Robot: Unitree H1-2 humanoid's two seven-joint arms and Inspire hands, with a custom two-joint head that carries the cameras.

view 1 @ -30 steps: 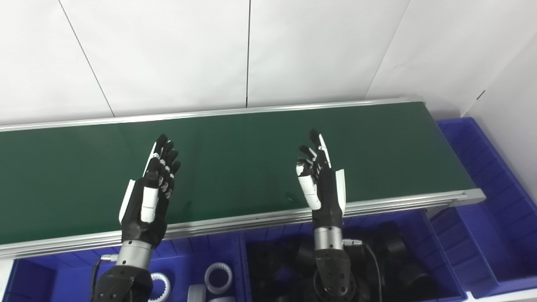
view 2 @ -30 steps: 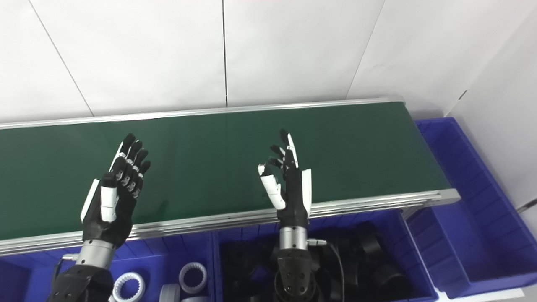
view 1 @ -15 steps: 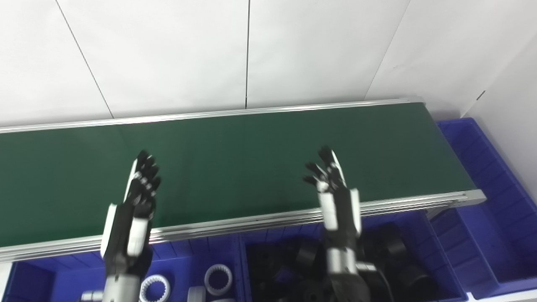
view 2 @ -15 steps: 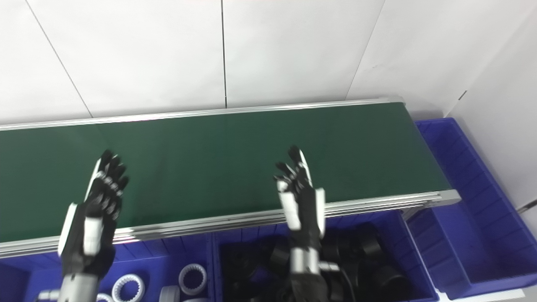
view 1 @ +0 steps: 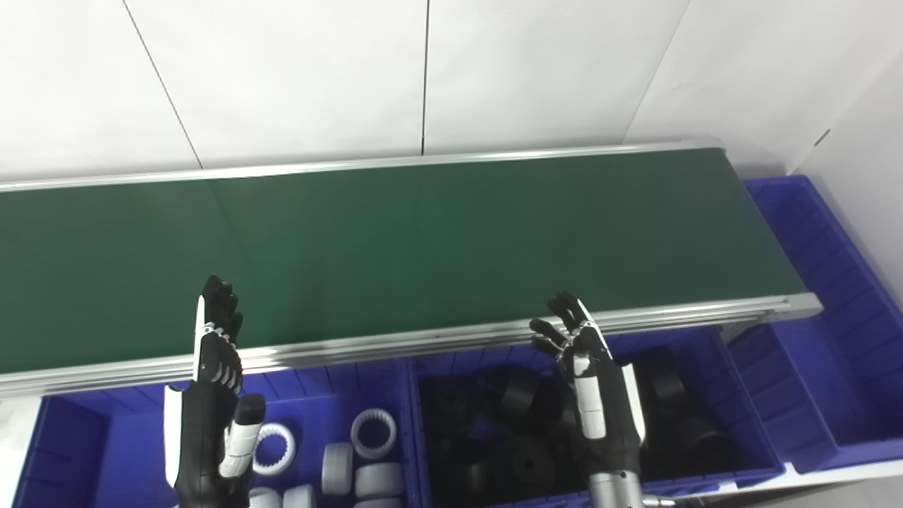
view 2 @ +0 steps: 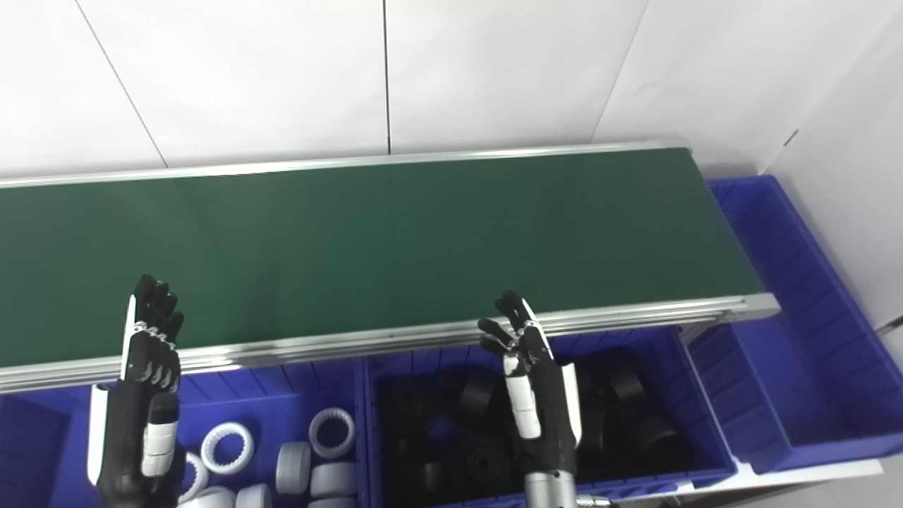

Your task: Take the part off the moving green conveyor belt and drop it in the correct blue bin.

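The green conveyor belt (view 1: 423, 233) runs across the view and carries no part that I can see. My left hand (view 1: 211, 402) is open, fingers straight up, held over the blue bin of white ring parts (view 1: 70, 451). My right hand (view 1: 592, 395) is open with fingers spread, held over the blue bin of black parts (view 1: 741, 451). Both hands stand on the near side of the belt's metal rail (view 1: 423, 346), and neither holds anything.
Several white toothed rings (view 1: 370, 432) lie in the left bin and several black round parts (view 1: 522, 395) in the middle bin. Another blue bin (view 1: 832, 282) wraps around the belt's right end. A white panelled wall stands behind the belt.
Both hands have drawn back from over the belt to above the bins, lower in the picture. The camera has tilted, showing more of the bins.
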